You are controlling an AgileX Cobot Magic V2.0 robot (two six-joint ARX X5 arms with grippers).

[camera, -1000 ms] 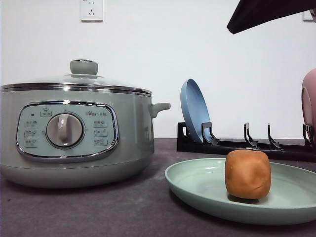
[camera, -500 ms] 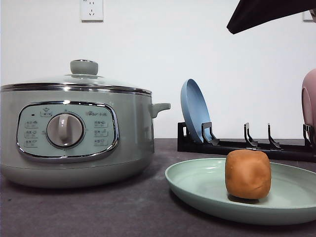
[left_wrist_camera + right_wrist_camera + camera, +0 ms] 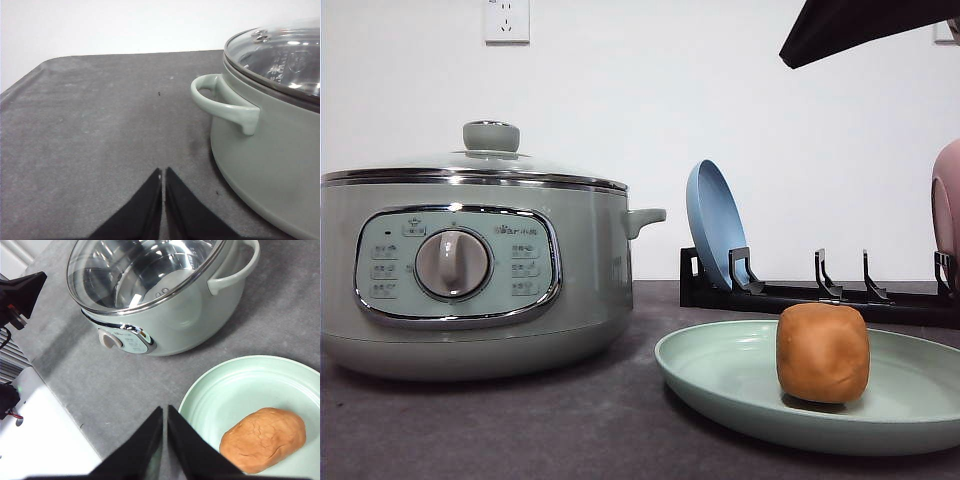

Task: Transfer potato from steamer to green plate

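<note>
The orange-brown potato (image 3: 822, 352) (image 3: 263, 439) lies on the pale green plate (image 3: 720, 370) (image 3: 240, 390) at the front right of the table. The sage-green steamer (image 3: 470, 270) (image 3: 165, 310) (image 3: 270, 150) stands to the left with its glass lid on. My right gripper (image 3: 165, 412) hangs high above the table between steamer and plate, fingers shut with nothing between them. My left gripper (image 3: 163, 174) is low over the dark table beside the steamer's side handle (image 3: 225, 102), also shut and holding nothing.
A black dish rack (image 3: 820, 295) stands behind the plate, holding an upright blue plate (image 3: 713, 225) and a pink one (image 3: 947, 205) at the right edge. A dark arm part (image 3: 860, 25) reaches in at the top right. The table's edge (image 3: 65, 405) runs under the right wrist.
</note>
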